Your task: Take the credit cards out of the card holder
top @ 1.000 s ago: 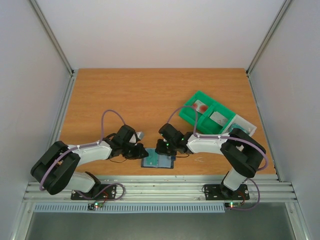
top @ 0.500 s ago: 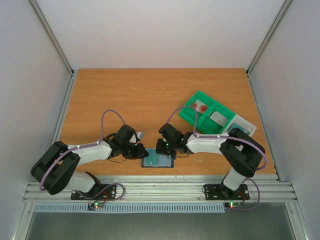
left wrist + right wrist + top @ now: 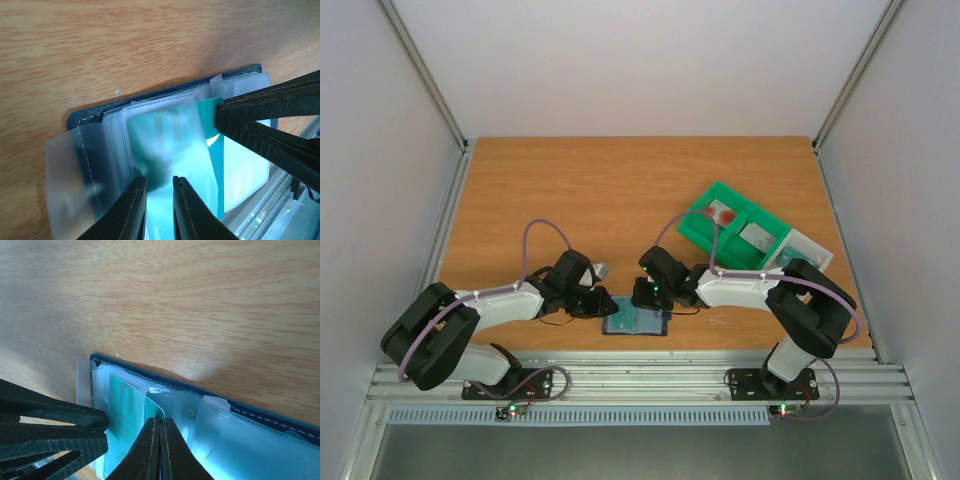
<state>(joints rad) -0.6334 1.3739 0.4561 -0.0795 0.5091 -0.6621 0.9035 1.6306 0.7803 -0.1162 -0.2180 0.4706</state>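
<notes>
While the card holder (image 3: pixel 636 322) lies spread open and flat with its long axis along the near edge of the table (image 3: pixel 580 200), a teal card (image 3: pixel 212 150) sits inside its clear plastic sleeves (image 3: pixel 75 165). One corner of that card pokes out of the sleeve on the holder's left-hand half. The card's long axis runs across the holder, from its far edge toward its near edge.

The right gripper (image 3: pixel 160 418) is the nearer one. It comes in over the holder's far edge, and its jaws are pressed together to a single point right at the card's exposed corner. The views do not show whether a sliver of the card is pinched between them.

The left gripper (image 3: pixel 159 181) stands at the holder's left half. Its jaws are only a narrow slit apart over the sleeve, and it is not clear that they hold anything. It looks placed to steady the holder.

The coming pull likely depends on drawing the card sideways, out of the sleeve mouth and away from the left gripper.

No brand or writing can be read. Only a faint rectangular mark shows through the plastic.

Well off to the holder's right and farther back stands a green compartmented tray (image 3: pixel 692 228). A whitish card with a red blotch (image 3: pixel 721 212) already lies in it.
</notes>
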